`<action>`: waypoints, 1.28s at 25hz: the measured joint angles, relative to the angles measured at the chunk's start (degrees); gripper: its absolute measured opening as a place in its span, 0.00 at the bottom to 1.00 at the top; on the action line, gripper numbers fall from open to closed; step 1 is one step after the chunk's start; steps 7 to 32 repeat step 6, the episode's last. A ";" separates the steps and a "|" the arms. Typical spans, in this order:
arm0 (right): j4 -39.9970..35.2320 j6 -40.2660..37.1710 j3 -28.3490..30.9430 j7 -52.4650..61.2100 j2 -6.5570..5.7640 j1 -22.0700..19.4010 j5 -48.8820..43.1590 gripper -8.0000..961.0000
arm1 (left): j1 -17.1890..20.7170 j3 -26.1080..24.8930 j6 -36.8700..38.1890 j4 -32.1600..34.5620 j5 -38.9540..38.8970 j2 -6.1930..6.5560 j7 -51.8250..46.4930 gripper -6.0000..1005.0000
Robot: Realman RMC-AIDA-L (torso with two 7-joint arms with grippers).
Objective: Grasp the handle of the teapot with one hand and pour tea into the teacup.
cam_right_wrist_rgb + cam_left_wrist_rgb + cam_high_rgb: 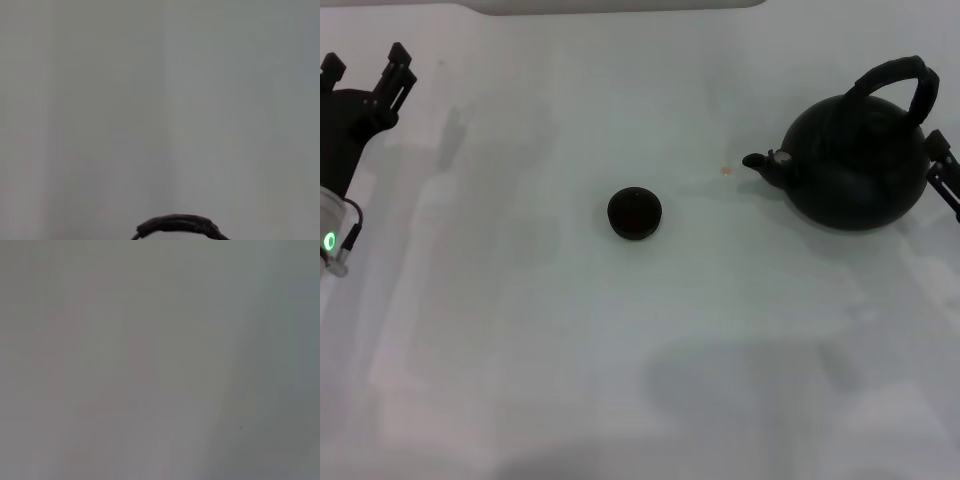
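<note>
The round matte black teapot (857, 165) stands upright on the white table at the right, its short spout (760, 161) pointing toward the middle. Its thick black arched handle (898, 75) rises over the top; the handle's top also shows in the right wrist view (177, 225). The small dark low teacup (635, 213) sits at the table's middle, well apart from the spout. My right gripper (942, 170) shows only partly at the right edge, just right of the teapot's body. My left gripper (367, 63) is open and empty at the far left, away from both.
A small orange speck (725, 170) lies on the white table (520, 330) between spout and cup. The table's far edge (620, 8) runs along the top. The left wrist view shows only bare surface.
</note>
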 joint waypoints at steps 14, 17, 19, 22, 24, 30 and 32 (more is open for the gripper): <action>-0.06 -1.20 -0.14 -0.03 0.09 0.01 -0.09 0.89 | -0.07 -0.11 0.16 -0.07 -0.11 0.08 0.02 0.87; -0.06 -1.20 -0.14 -0.03 0.09 0.01 -0.09 0.89 | -0.07 -0.11 0.16 -0.07 -0.11 0.08 0.02 0.87; -0.06 -1.20 -0.14 -0.03 0.09 0.01 -0.09 0.89 | -0.07 -0.11 0.16 -0.07 -0.11 0.08 0.02 0.87; -0.06 -1.20 -0.14 -0.03 0.09 0.01 -0.09 0.89 | -0.07 -0.11 0.16 -0.07 -0.11 0.08 0.02 0.87; -0.06 -1.20 -0.14 -0.03 0.09 0.01 -0.09 0.89 | -0.07 -0.11 0.16 -0.07 -0.11 0.08 0.02 0.87; -0.06 -1.20 -0.14 -0.03 0.09 0.01 -0.09 0.89 | -0.07 -0.11 0.16 -0.07 -0.11 0.08 0.02 0.87; -0.06 -1.20 -0.14 -0.03 0.09 0.01 -0.09 0.89 | -0.07 -0.11 0.16 -0.07 -0.11 0.08 0.02 0.87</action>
